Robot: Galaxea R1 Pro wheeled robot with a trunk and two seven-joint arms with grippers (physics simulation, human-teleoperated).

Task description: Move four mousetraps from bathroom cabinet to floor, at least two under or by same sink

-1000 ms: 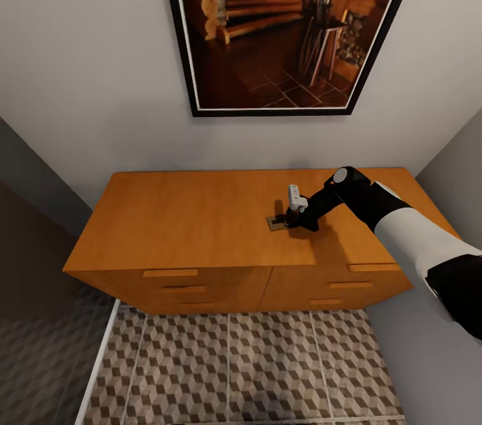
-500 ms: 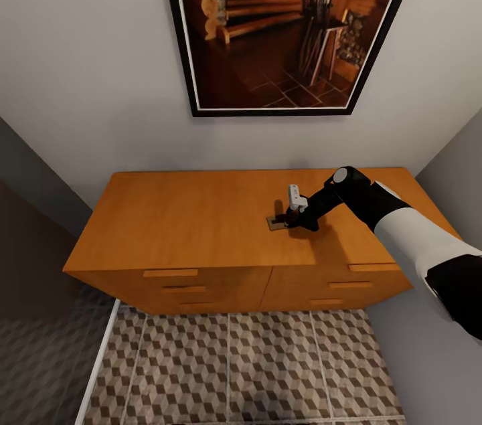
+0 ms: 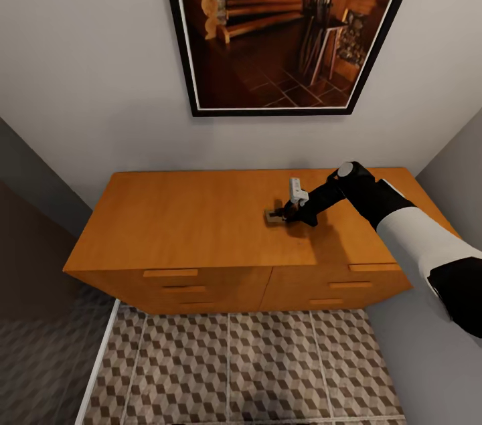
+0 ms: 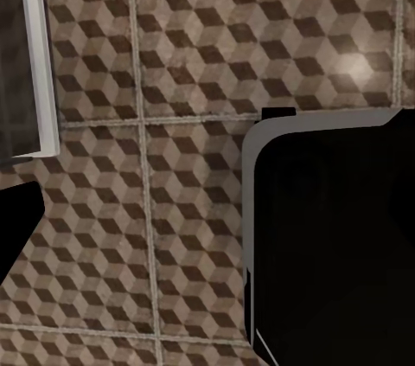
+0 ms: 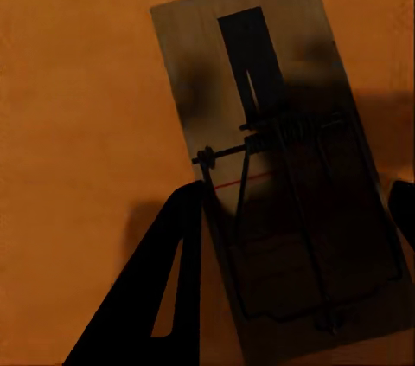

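On top of the cabinet (image 3: 201, 217), right of centre, lies one mousetrap (image 3: 273, 216), now raised a touch at its near end and shifted slightly toward the wall compared with a second ago, when it lay flat by the fingertips. Seen from the right wrist, the mousetrap (image 5: 277, 167) sits between the two dark fingers (image 5: 164, 271), one against each long edge, jaws narrowed onto the board. Reads as the right gripper (image 3: 284, 214) having closed and begun the lift, arm drawn up a little. Means the pick looks secured, judged from the tilt; carrying it down to the bathroom floor (image 3: 268, 365) comes next. Left wrist view looks down on bathroom floor (image 4: 173, 54) tiles; cannot tell how the left tool stands.
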